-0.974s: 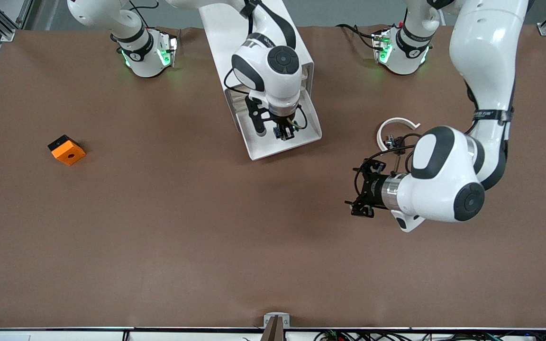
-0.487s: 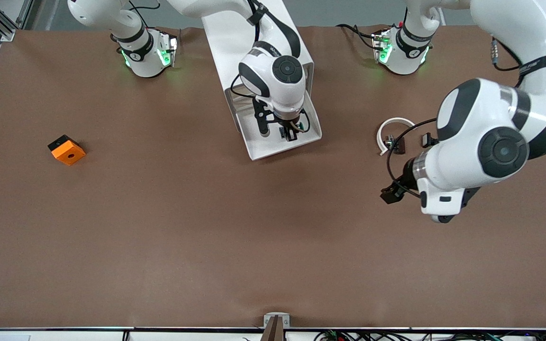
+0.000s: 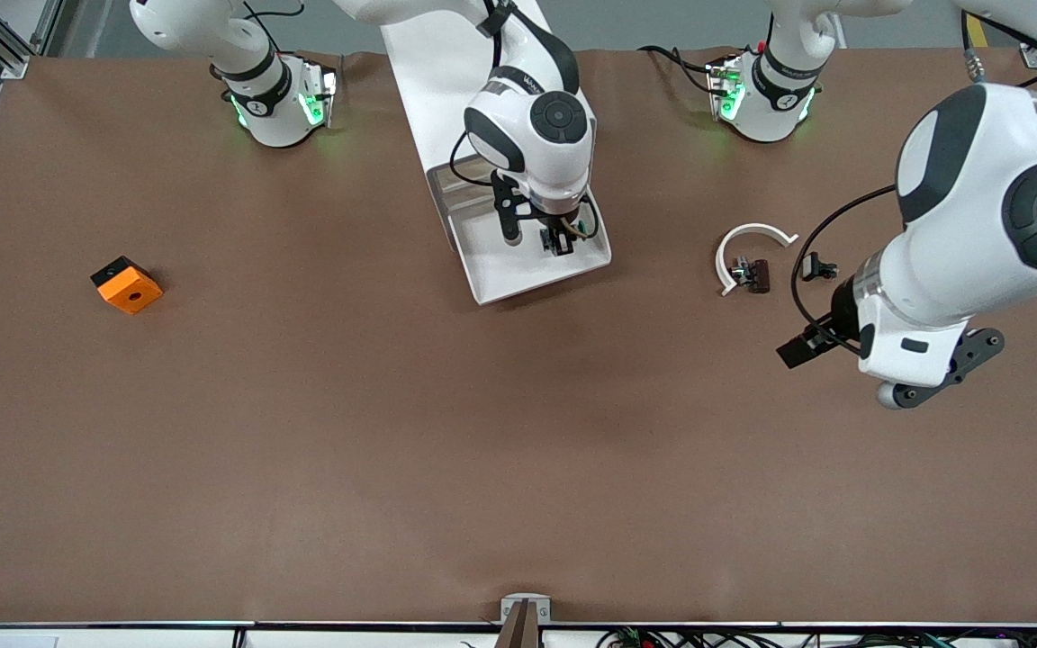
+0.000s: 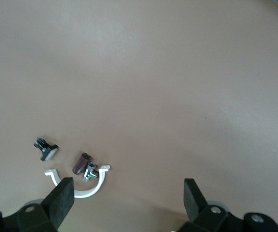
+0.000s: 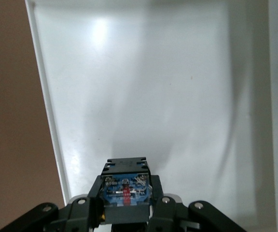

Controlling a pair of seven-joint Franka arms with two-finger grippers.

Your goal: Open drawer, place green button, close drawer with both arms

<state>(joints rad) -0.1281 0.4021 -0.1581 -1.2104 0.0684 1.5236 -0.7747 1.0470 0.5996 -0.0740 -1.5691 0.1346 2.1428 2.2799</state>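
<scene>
The lowest drawer point(image 3: 518, 274) stands pulled out of the white cabinet point(image 3: 446, 54), its white tray open toward the front camera. My right gripper point(image 3: 557, 241) hangs just over the tray and is shut on the button point(image 5: 124, 186). The right wrist view shows the button's blue base with its red middle between the fingers, and the tray's bare floor point(image 5: 153, 87) below it. A bit of green shows by the gripper in the front view. My left gripper point(image 4: 128, 199) is open and empty, up over bare table at the left arm's end, near the small parts.
A white arc point(image 3: 748, 243) with a brown part point(image 3: 760, 275) and a small black part point(image 3: 816, 267) lies beside the left arm's hand point(image 3: 915, 351); these show in the left wrist view too point(image 4: 81, 191). An orange block point(image 3: 127, 285) lies toward the right arm's end.
The left arm has risen and swung away from the drawer toward its own end of the table. The right gripper has shifted a little toward the cabinet, still holding the button over the tray.
</scene>
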